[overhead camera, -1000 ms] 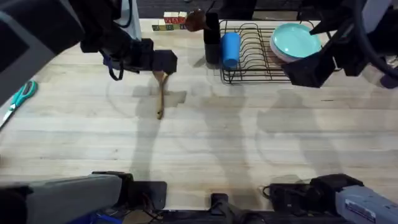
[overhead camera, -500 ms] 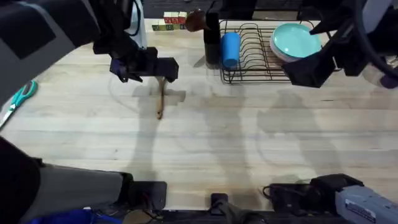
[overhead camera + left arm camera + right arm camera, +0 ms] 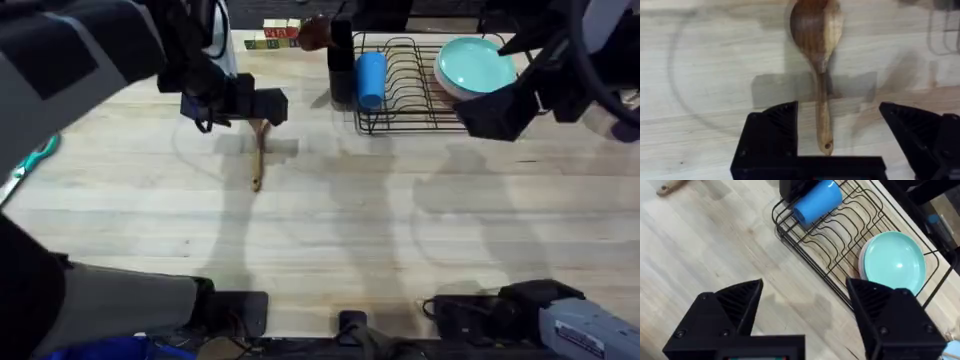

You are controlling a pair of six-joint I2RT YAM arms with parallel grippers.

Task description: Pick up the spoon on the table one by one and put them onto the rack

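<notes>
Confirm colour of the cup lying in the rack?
Blue cup, lying in the black rack; clearest in the right wrist view.

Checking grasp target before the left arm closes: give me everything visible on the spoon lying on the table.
The spoon is wood, mid-brown with streaky grain, an oval bowl and a thin straight handle with a small hole near its end. It lies flat on the table, touching nothing else. The left gripper hovers over it, jaws open to either side of the handle's end.

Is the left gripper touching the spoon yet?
Apart. The left wrist view shows the left gripper open, bare table between each finger and the spoon handle.
</notes>
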